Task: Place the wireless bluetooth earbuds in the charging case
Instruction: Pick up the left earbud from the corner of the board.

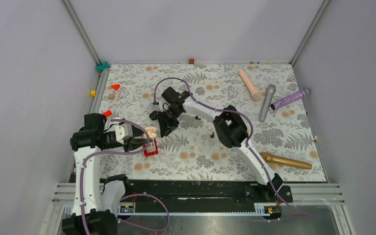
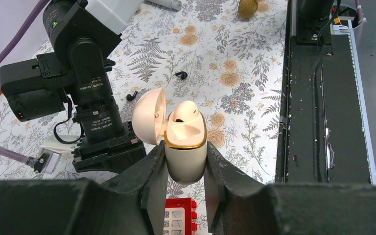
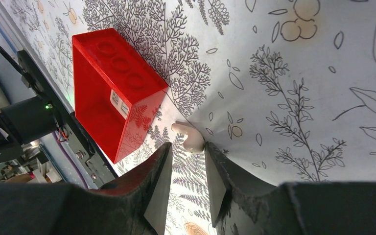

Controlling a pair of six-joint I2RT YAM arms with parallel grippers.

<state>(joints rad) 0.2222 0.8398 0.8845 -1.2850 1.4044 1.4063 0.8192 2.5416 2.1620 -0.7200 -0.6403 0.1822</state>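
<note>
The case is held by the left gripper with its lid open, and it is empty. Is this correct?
Not quite. The case is held by the left gripper with its lid open, but it is not empty: one pale earbud sits in it. The left wrist view shows this.

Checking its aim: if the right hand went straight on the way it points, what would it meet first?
Most likely the small cream earbud on the floral cloth, right at the right hand's fingertips; the red block sits off to one side.
</note>
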